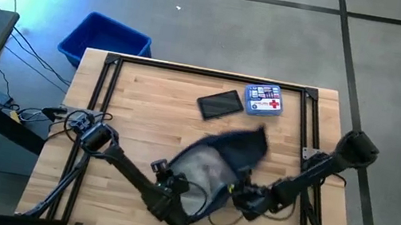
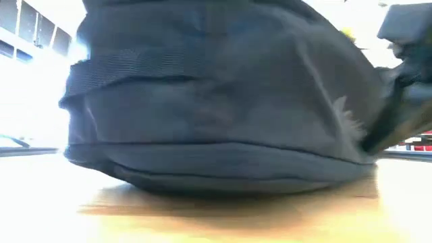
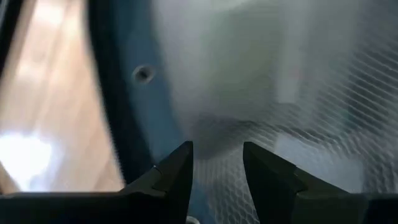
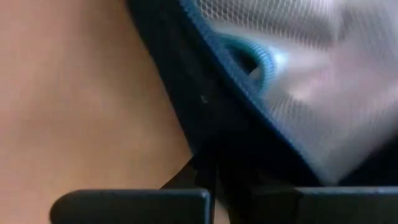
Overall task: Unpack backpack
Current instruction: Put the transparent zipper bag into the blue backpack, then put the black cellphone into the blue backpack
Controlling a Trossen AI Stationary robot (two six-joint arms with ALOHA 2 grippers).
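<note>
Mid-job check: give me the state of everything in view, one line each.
backpack: open, mesh lining exposed, lying on table.
left gripper: open, inside the backpack's opening.
right gripper: shut on the backpack's edge.
black case: flat on table.
first-aid box: closed, on table.

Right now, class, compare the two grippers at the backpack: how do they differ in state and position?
The left gripper has its jaws apart, reaching into the backpack's mesh-lined interior; the right gripper is shut, pinching the backpack's dark edge. Left works from the bag's left side, right from its right. Both touch the bag.
</note>
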